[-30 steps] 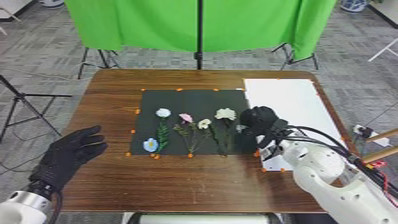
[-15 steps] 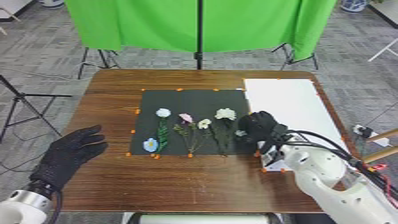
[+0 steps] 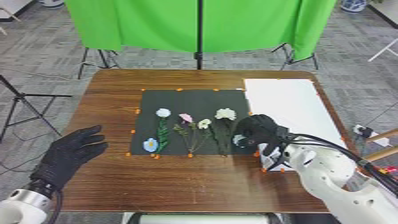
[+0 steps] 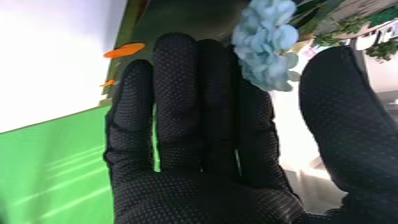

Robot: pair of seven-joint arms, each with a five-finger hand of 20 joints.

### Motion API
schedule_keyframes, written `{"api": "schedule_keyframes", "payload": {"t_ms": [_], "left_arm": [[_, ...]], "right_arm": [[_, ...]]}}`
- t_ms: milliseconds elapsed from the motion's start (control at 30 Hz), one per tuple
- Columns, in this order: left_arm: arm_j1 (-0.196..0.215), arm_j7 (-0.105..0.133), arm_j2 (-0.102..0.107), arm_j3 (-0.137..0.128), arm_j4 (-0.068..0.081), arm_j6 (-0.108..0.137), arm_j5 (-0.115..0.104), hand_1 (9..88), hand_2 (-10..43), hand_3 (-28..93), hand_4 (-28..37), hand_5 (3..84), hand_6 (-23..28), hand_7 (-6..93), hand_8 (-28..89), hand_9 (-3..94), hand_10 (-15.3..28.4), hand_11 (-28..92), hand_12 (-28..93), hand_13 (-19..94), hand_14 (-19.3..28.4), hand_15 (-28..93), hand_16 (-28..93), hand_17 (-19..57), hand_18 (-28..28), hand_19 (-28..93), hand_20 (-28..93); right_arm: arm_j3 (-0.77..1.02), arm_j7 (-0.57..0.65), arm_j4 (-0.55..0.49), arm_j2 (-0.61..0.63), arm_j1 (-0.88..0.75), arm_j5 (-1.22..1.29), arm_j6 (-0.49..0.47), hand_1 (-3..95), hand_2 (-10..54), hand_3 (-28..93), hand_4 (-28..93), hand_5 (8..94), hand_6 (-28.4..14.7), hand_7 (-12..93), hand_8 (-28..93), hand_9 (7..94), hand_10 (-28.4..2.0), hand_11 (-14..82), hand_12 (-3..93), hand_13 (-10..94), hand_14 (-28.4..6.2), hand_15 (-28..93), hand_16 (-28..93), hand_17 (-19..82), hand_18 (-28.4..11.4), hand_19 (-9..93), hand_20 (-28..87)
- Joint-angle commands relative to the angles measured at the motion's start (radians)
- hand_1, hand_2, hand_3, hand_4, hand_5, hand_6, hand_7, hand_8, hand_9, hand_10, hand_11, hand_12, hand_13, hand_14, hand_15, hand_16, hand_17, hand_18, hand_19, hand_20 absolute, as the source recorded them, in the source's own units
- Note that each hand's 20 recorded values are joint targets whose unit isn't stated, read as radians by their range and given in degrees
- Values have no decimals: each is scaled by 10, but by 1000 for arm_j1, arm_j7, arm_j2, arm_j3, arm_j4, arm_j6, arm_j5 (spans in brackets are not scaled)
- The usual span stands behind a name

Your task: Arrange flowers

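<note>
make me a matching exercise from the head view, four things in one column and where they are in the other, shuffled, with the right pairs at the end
1. pink flower
2. white sheet
3. left hand
4. green cloth

a. beyond the far edge of the table
b. left of the black mat
c. on the black mat
d. right of the black mat

Pairs: 1-c, 2-d, 3-b, 4-a

The right robot hand [image 3: 258,131] has curled fingers, thumb apart; the left robot hand [image 3: 64,156] looks relaxed.
</note>
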Motion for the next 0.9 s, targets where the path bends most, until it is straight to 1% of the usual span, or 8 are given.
{"api": "schedule_keyframes", "payload": {"t_ms": [33, 300, 367, 433, 533, 700, 767, 900], "left_arm": [[2, -17, 1, 3, 10, -12, 2, 262, 71, 759, -276, 356, 66, 314, -156, 314, 158, 402, 133, 257, 180, 562, -75, -66, 230, 612, 33], [1, -17, 1, 3, 11, -10, 3, 261, 71, 760, -276, 357, 66, 314, -156, 314, 158, 403, 133, 256, 179, 563, -74, -66, 230, 612, 33], [2, -18, 0, 2, 10, -11, 3, 261, 71, 760, -276, 357, 66, 313, -156, 314, 158, 403, 133, 256, 179, 562, -74, -66, 230, 612, 33], [-1, -20, 0, 1, 11, -12, 3, 261, 71, 759, -277, 357, 66, 314, -156, 314, 158, 403, 133, 257, 179, 562, -74, -66, 230, 612, 33], [2, -19, -1, 1, 10, -10, 3, 261, 71, 760, -277, 357, 66, 313, -156, 314, 158, 402, 133, 257, 179, 562, -74, -66, 230, 612, 32], [-2, -23, -3, 3, 11, -13, 4, 262, 72, 758, -277, 356, 66, 314, -156, 314, 158, 403, 133, 257, 179, 562, -74, -66, 230, 613, 33], [-5, -24, -3, 4, 11, -14, 4, 262, 72, 758, -277, 356, 66, 314, -156, 314, 158, 403, 133, 257, 179, 562, -74, -66, 231, 613, 33], [0, -23, -5, 1, 10, -13, 4, 263, 72, 758, -277, 356, 66, 315, -156, 314, 158, 403, 133, 257, 179, 562, -74, -66, 230, 613, 33]], "right_arm": [[-24, 26, 6, -5, 6, 24, 41, 297, -95, 875, -282, 575, 12, 377, -238, 600, -97, 438, 231, 603, -46, 586, 208, 238, -165, 729, 421], [-40, 13, 2, -7, 10, -41, 31, 317, -95, 874, -283, 572, 13, 380, -238, 599, -94, 445, 235, 606, -42, 590, 211, 241, -163, 728, 420], [-49, 6, 9, -8, 14, -55, 35, 358, -95, 846, -283, 573, 14, 417, -197, 621, -79, 414, 300, 622, -35, 589, 233, 249, -159, 729, 416], [-63, 8, 18, -8, 21, -41, 56, 419, -95, 815, -282, 593, 10, 499, -157, 691, -60, 325, 402, 667, -17, 548, 314, 266, -156, 733, 413], [-71, 8, 31, -16, 37, -52, 63, 471, -94, 811, -282, 620, 11, 525, -148, 728, -52, 301, 439, 692, -6, 530, 355, 280, -154, 740, 413], [-96, 32, 56, -32, 79, -48, 110, 439, -93, 816, -282, 587, -2, 513, -156, 691, -65, 282, 431, 653, -20, 541, 345, 273, -154, 742, 412], [-92, 43, 59, -39, 89, -55, 98, 434, -91, 818, -283, 579, -1, 502, -156, 681, -66, 277, 428, 648, -21, 544, 339, 271, -154, 743, 412], [-80, 52, 65, -45, 96, -61, 71, 366, -95, 865, -283, 568, 13, 403, -166, 615, -81, 360, 288, 608, -34, 549, 268, 253, -155, 733, 406]]}}
